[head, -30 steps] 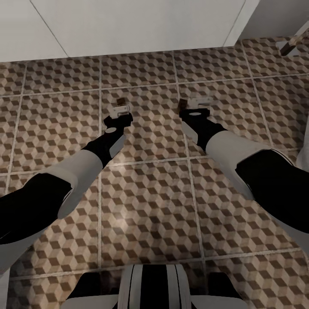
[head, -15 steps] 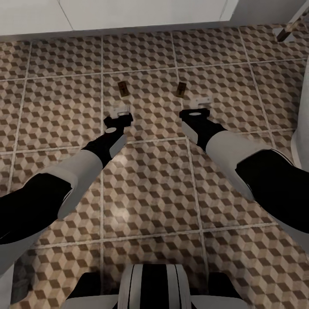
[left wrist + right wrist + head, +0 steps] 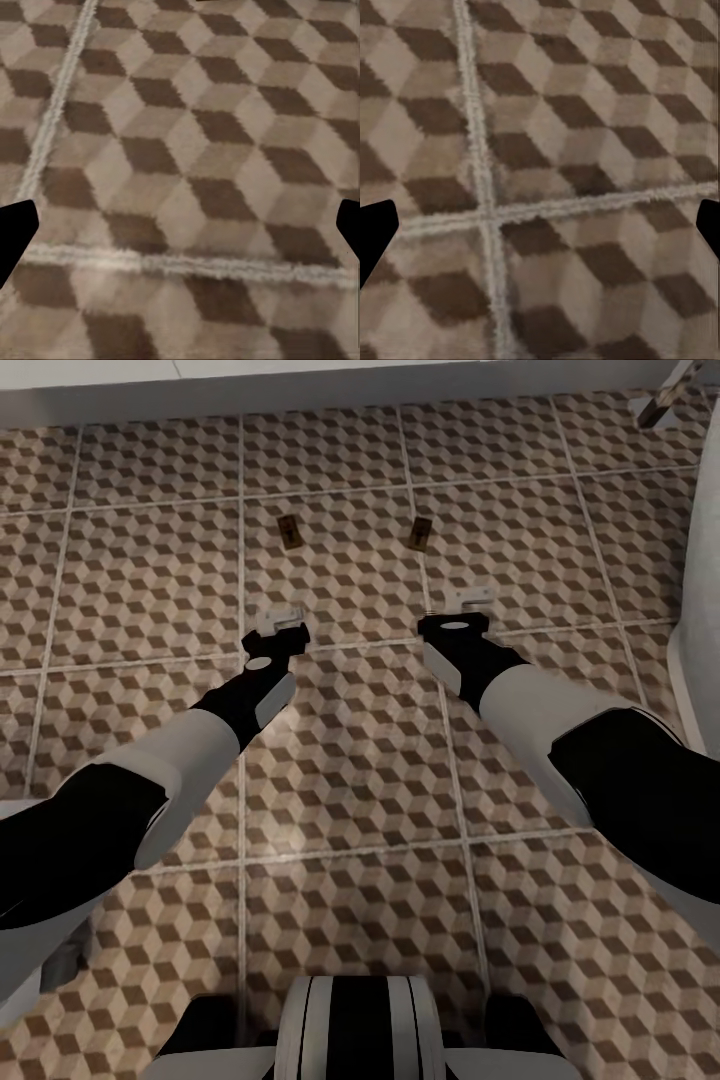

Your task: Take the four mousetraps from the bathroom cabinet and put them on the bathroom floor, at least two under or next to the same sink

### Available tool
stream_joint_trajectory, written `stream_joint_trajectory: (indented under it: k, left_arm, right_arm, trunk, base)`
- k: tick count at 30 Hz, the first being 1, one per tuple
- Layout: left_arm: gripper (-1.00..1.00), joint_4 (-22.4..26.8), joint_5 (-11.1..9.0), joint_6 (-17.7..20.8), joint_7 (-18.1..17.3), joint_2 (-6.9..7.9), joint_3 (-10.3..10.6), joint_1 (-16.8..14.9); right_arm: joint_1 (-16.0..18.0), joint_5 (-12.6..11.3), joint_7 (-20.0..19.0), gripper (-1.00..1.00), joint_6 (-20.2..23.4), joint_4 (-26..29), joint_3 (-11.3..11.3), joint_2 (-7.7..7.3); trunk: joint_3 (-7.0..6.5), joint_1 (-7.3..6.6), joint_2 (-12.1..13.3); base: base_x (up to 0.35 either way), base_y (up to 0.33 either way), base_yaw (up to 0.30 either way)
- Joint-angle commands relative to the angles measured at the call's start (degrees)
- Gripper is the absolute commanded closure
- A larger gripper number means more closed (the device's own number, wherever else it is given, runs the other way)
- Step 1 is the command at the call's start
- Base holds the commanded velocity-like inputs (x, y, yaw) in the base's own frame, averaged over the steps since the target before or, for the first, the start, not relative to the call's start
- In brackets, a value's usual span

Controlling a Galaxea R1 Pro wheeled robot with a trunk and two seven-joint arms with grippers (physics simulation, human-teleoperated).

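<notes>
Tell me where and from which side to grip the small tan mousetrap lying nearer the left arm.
Grip the small flat tan wooden mousetrap across its two long edges, coming straight down from above. It lies flat on the cube-patterned tile floor, so only its thin sides offer purchase. The left tool appears open and holds nothing, so it seems the better one to use.

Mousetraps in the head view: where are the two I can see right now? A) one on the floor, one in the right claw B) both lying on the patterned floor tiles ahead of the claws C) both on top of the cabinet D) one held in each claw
B: one mousetrap and the other mousetrap lie flat on the bathroom floor, beyond the open left claw and right claw.
</notes>
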State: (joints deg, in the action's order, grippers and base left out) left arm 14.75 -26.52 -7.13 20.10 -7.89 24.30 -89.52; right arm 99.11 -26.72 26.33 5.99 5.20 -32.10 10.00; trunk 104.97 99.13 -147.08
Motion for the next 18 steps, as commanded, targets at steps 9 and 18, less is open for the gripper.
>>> stream_joint_trajectory:
  k: [9, 18]
  left_arm:
    - [-1.00, 0.2, -0.5, -0.1, 0.5, -0.02, 0.5, 0.0]
    - [-1.00, 0.3, -0.5, 0.5, 0.4, -0.02, 0.5, 0.0]
  right_arm:
    - [0.0, -0.3, 0.4, -1.00, 0.6, 0.2, -0.5, 0.00]
    - [0.1, -0.4, 0.4, -1.00, 0.8, 0.3, -0.4, 0.00]
  trunk:
    - [0.03, -0.03, 0.0]
    - [0.03, -0.03, 0.0]
  base:
    - [-0.095, 0.000, 0.000]
    - [-0.020, 0.000, 0.000]
